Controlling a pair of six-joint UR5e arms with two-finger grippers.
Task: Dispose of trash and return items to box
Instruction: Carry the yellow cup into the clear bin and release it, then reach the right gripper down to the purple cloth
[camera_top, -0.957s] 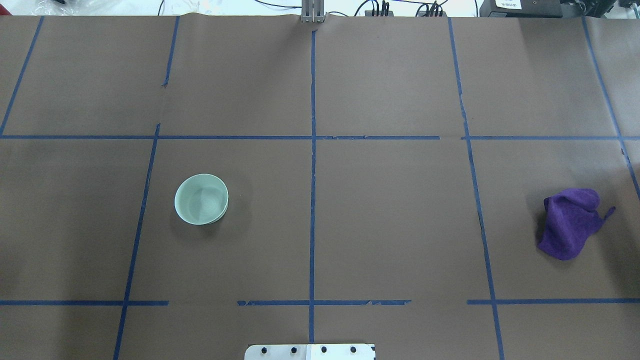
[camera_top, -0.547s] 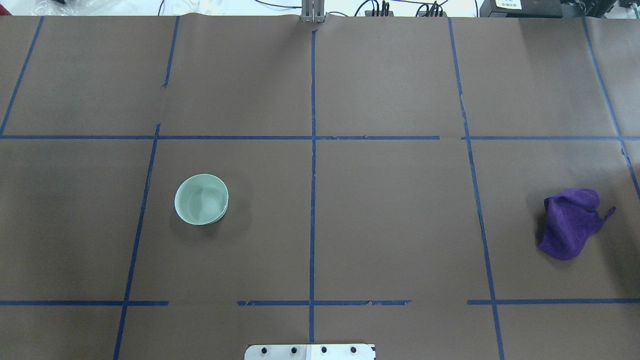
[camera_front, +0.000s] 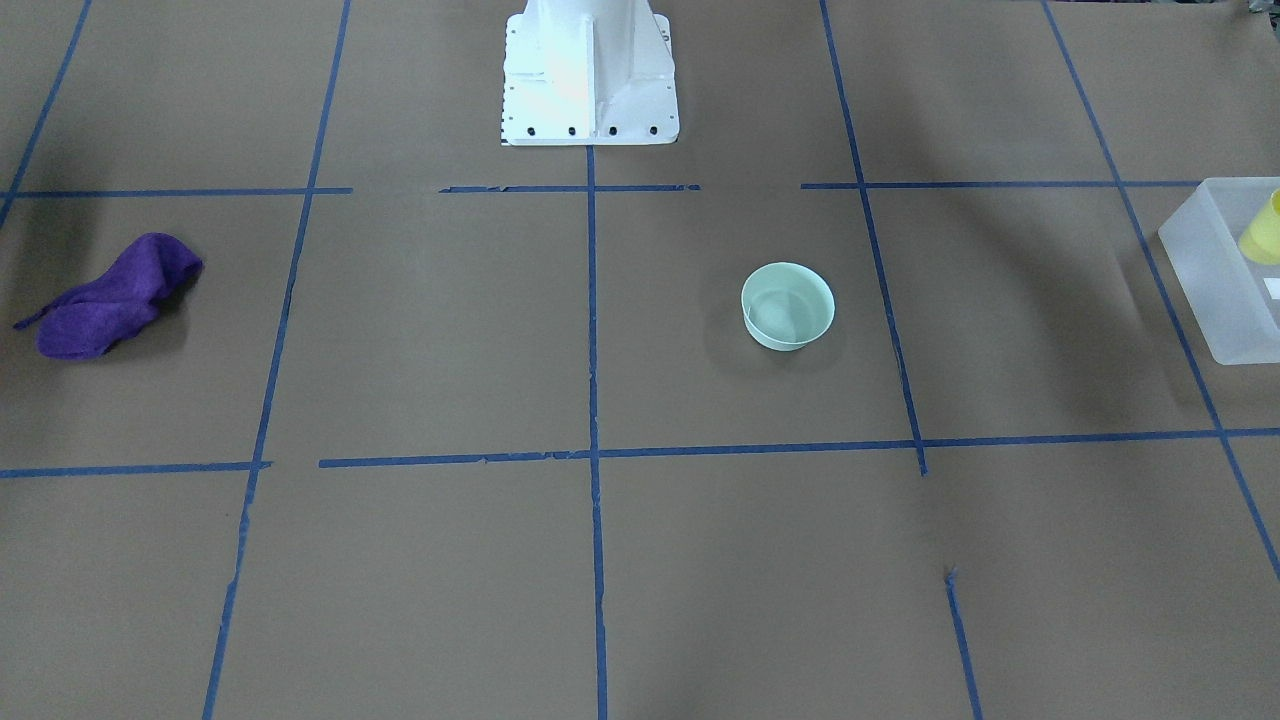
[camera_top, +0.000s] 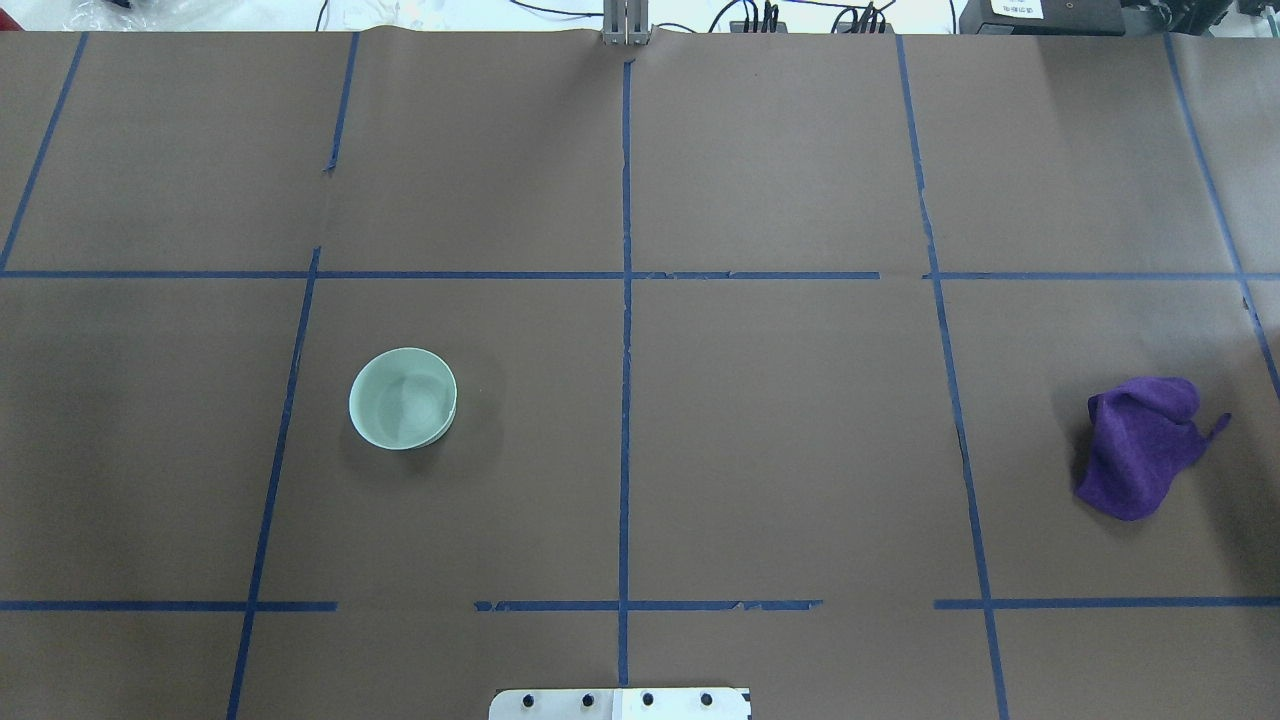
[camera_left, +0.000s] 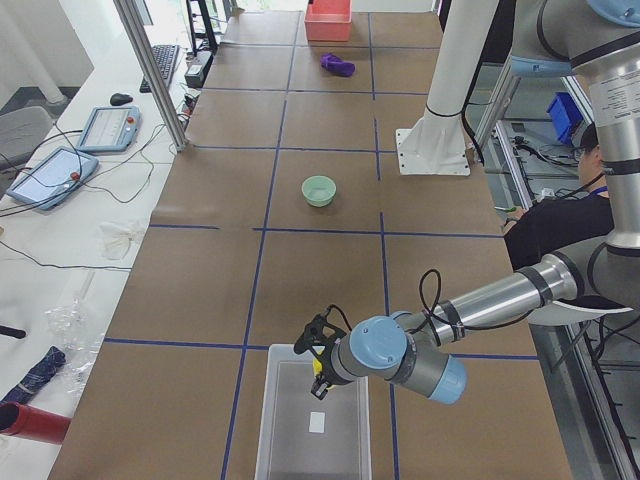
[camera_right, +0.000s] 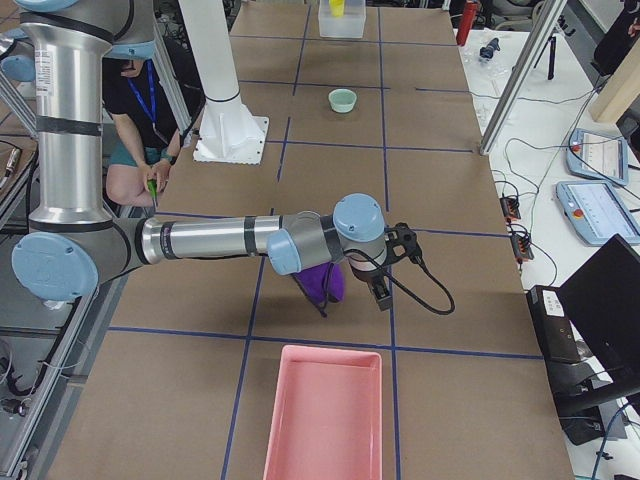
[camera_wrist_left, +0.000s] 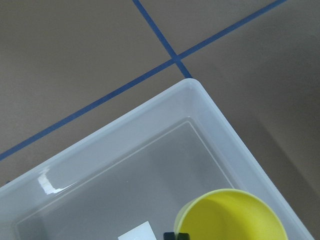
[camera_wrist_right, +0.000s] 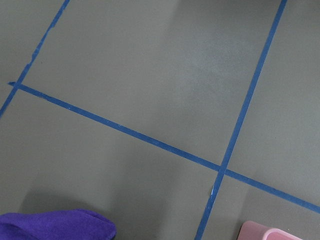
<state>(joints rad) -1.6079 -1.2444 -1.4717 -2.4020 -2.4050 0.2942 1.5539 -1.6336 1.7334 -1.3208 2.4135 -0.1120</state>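
front-facing: mint bowl (camera_front: 788, 305) upright on brown table (camera_front: 420, 330), well apart from the rest; yellow cup (camera_front: 1262, 228) above frosted box (camera_front: 1215, 300) at right edge; purple cloth (camera_front: 110, 297) far left.
exterior left: left gripper (camera_left: 319, 362) over box, clamped on cup.
exterior right: right gripper (camera_right: 381, 290) near cloth and pink tray (camera_right: 325, 410); opening impossible to tell.

The table (camera_top: 800, 450), covered in brown paper and gridded with blue tape (camera_top: 625, 400), is occupied by a mint-green bowl (camera_top: 402, 398) on its left half, a purple cloth (camera_top: 1140, 445) on its right, a translucent bin (camera_front: 1215, 290) at the left end and a pink tray (camera_right: 323, 420) at the right end.
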